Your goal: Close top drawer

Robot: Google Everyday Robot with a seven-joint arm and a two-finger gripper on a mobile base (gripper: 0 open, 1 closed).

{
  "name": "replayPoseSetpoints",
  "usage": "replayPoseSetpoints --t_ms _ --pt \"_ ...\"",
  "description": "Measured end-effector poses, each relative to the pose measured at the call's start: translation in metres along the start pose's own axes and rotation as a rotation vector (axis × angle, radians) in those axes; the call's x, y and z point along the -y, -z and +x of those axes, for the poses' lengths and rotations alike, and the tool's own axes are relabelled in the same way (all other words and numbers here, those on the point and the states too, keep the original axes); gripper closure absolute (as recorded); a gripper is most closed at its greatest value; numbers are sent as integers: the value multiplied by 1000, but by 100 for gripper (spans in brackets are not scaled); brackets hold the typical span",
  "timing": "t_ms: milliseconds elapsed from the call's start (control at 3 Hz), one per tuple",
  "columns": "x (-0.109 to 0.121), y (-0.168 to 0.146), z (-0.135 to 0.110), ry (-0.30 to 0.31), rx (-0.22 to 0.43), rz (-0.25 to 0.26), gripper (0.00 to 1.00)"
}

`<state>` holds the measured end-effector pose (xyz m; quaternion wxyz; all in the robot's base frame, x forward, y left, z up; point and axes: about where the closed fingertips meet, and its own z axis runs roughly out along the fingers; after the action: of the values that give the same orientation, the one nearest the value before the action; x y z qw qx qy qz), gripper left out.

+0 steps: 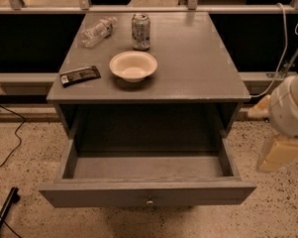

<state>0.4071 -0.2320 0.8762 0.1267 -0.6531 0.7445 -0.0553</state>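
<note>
The top drawer point(147, 194) of the grey cabinet is pulled far out toward me. Its inside is bare, and a small round metal knob point(149, 201) sits at the centre of its flat front. My arm comes in from the right edge. Its gripper point(278, 153) shows as a beige part hanging below the white arm, to the right of the drawer's right front corner and apart from it. It holds nothing that I can see.
On the cabinet top point(198, 63) are a white bowl point(133, 66), a soda can point(140, 31), a lying plastic bottle point(98, 31) and a dark snack bar point(80, 76). Cables point(10, 138) and a dark leg point(4, 209) lie on the speckled floor at left.
</note>
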Motion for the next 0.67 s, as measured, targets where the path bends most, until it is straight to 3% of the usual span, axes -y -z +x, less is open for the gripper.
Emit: replayPoseSetpoints --t_ms 333,667 --pt "-42 -48 19 40 46 -17 47" --pt "-49 -59 23 74 51 -14 70"
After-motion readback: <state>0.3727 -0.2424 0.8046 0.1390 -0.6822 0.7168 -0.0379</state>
